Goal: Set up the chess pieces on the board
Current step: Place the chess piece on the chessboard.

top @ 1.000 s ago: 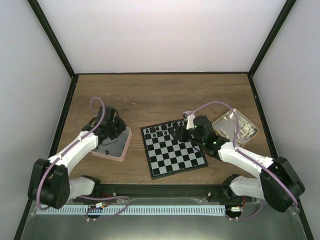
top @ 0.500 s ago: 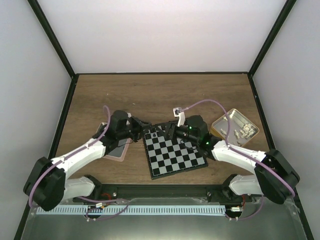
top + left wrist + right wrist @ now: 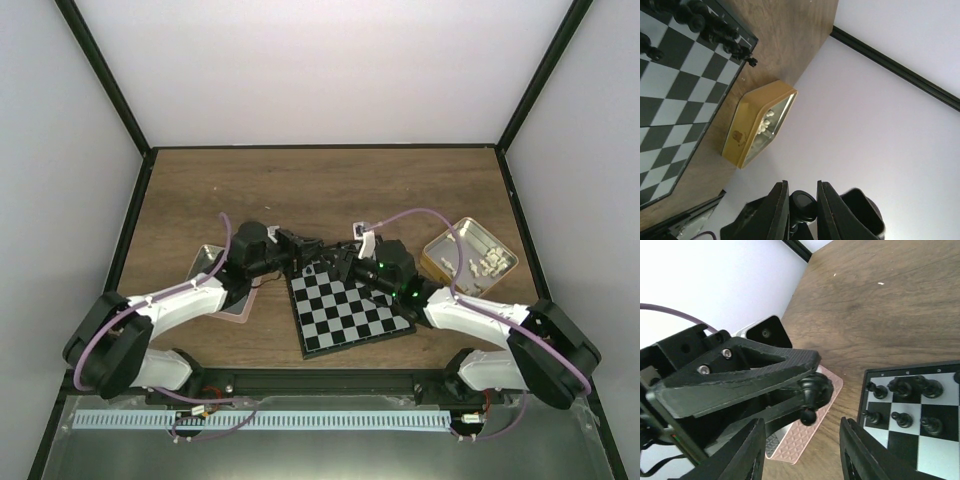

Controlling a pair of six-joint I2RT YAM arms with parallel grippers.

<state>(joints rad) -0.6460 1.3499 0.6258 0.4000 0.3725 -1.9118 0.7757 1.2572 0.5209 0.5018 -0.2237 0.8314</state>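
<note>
The board (image 3: pixel 352 305) lies at table centre, with black chess pieces (image 3: pixel 322 262) along its far edge. My left gripper (image 3: pixel 303 246) hovers by the board's far left corner, shut on a black pawn (image 3: pixel 804 205). The pawn also shows in the right wrist view (image 3: pixel 812 396), sticking out from the left fingers (image 3: pixel 740 372). My right gripper (image 3: pixel 336 263) is open and empty, facing the left gripper, its two fingers (image 3: pixel 747 452) on either side of the pawn and apart from it. Whitish pieces (image 3: pixel 487 262) lie in the tan tin (image 3: pixel 446 244).
A pink-rimmed tray (image 3: pixel 232 300) sits left of the board, under the left arm; it also shows in the right wrist view (image 3: pixel 810 432). The tan tin (image 3: pixel 747 135) stands right of the board. Black pieces (image 3: pixel 902 387) fill the board's far row and part of the next.
My left gripper has left the pink tray and moved right to the board's far left corner, holding the pawn. My right gripper has moved slightly left to face it.
</note>
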